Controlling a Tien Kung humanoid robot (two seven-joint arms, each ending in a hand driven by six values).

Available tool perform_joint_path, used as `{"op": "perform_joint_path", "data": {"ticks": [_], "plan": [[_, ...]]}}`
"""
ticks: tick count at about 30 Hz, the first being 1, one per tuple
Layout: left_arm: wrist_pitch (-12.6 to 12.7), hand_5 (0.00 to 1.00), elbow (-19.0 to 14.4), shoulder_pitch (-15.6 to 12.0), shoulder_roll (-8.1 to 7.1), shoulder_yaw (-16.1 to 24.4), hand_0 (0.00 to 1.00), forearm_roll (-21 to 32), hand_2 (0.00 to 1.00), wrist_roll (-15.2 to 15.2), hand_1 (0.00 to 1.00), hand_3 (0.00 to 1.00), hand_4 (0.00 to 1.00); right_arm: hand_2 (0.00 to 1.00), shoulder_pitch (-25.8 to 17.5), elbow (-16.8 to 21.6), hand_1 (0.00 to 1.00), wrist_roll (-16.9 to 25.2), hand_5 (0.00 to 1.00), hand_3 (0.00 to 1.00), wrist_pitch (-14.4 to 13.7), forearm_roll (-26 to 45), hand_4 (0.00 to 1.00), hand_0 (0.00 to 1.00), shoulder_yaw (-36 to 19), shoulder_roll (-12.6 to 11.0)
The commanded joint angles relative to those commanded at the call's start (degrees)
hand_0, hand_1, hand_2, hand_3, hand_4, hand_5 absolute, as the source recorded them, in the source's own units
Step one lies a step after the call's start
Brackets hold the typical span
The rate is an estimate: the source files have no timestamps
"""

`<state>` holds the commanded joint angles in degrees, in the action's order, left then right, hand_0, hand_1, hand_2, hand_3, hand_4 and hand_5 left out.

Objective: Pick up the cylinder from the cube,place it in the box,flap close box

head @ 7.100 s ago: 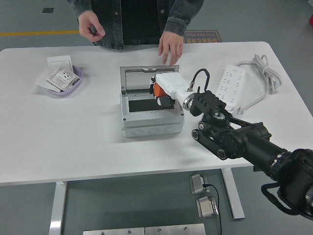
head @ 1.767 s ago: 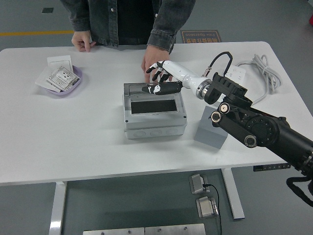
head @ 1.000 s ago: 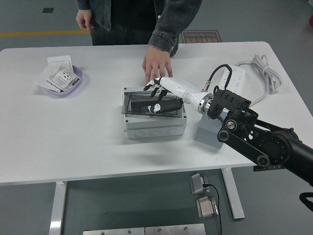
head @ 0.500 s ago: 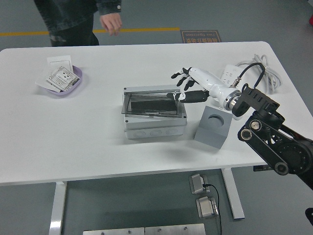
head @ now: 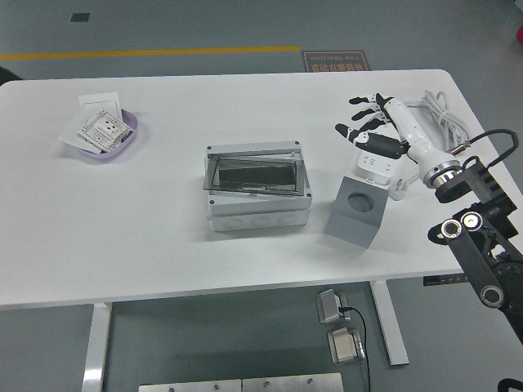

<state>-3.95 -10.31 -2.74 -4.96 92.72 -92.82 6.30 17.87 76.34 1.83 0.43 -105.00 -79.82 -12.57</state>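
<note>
The box (head: 257, 186) sits at the middle of the frame, pale grey plastic with a dark see-through lid lying down over it. It looks stiff and light, with smooth faces (likely slippery), so its lid edge is the sensible place to press. The cylinder is not visible, presumably under the lid. The grey cube (head: 356, 211), right of centre, shows an empty round socket. The right hand (head: 377, 129), at upper right, is spread wide and empty.

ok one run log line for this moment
right hand: open, raised over power strip | box: flap shut | cube: socket empty | left hand: not in view
</note>
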Motion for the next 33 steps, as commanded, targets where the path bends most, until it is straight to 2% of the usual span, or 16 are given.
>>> {"op": "perform_joint_path", "data": {"ticks": [1,6,7,12,13,16,19,24,27,30,31,33], "plan": [[-0.01,0.349,0.0,0.02,0.02,0.01,0.619,-0.02,0.618,-0.01,0.666,0.63,0.715,0.994,-0.28,0.07,0.998,0.17,0.836,0.907,-0.3,0.12,0.998,0.998,-0.73,0.11],[-0.05,0.349,0.0,0.22,0.07,-0.32,0.619,0.17,0.618,-0.09,0.666,0.63,0.715,0.994,-2.64,1.28,0.998,0.82,0.836,0.907,-2.12,1.38,0.998,0.998,-3.47,0.06],[-0.03,0.349,0.0,0.25,0.07,-0.46,0.618,0.34,0.618,-0.13,0.666,0.629,0.715,0.998,-3.39,1.6,0.998,0.9,0.896,0.998,-2.49,1.67,0.998,0.998,-4.0,-0.05],[0.0,0.349,0.0,0.16,0.0,-0.39,0.618,0.35,0.618,-0.21,0.666,0.629,0.715,0.998,-7.66,2.84,0.998,1.73,0.896,0.998,-4.42,3.55,0.998,0.998,-6.25,-0.46],[0.01,0.35,0.0,0.12,0.0,-0.3,0.619,0.29,0.619,-0.22,0.666,0.629,0.716,0.998,-8.61,2.96,0.998,2.33,0.998,0.998,-5.1,4.53,0.998,0.998,-6.69,-0.47],[0.05,0.35,0.0,0.06,0.03,-0.16,0.619,0.29,0.619,-0.28,0.666,0.629,0.716,0.998,-10.94,2.99,0.998,4.79,0.998,0.998,-6.99,8.11,0.998,0.998,-7.75,-0.15],[0.05,0.351,0.0,0.06,0.14,-0.13,0.62,0.35,0.619,-0.34,0.666,0.63,0.718,0.998,-12.7,2.6,0.998,7.85,0.998,0.998,-7.75,13.07,0.998,0.998,-8.1,0.28],[0.03,0.351,0.0,0.19,0.24,-0.56,0.62,0.75,0.619,-0.59,0.666,0.63,0.718,0.998,-14.84,3.03,0.998,12.67,0.998,0.998,-7.05,23.41,0.998,0.998,-7.64,0.25],[0.03,0.351,0.0,0.24,0.23,-1.13,0.62,1.32,0.619,-0.87,0.667,0.631,0.719,0.998,-17.11,5.7,0.998,13.78,0.998,0.998,-5.54,29.61,0.998,0.998,-6.34,0.59],[0.01,0.351,0.0,0.18,0.27,-1.54,0.62,1.71,0.619,-1.07,0.667,0.631,0.719,0.998,-20.12,9.47,0.998,13.59,0.998,0.998,-3.25,35.39,0.998,0.998,-4.36,1.88],[0.0,0.352,0.0,0.14,0.3,-1.64,0.62,1.76,0.619,-1.12,0.666,0.631,0.721,0.773,-21.06,10.57,0.749,13.58,0.854,0.891,-2.7,36.84,0.998,0.855,-3.76,2.39],[-0.02,0.352,0.0,0.06,0.34,-1.79,0.62,1.83,0.619,-1.21,0.666,0.631,0.721,0.773,-22.76,12.74,0.749,13.59,0.854,0.891,-1.87,39.43,0.998,0.855,-2.73,3.24]]}}
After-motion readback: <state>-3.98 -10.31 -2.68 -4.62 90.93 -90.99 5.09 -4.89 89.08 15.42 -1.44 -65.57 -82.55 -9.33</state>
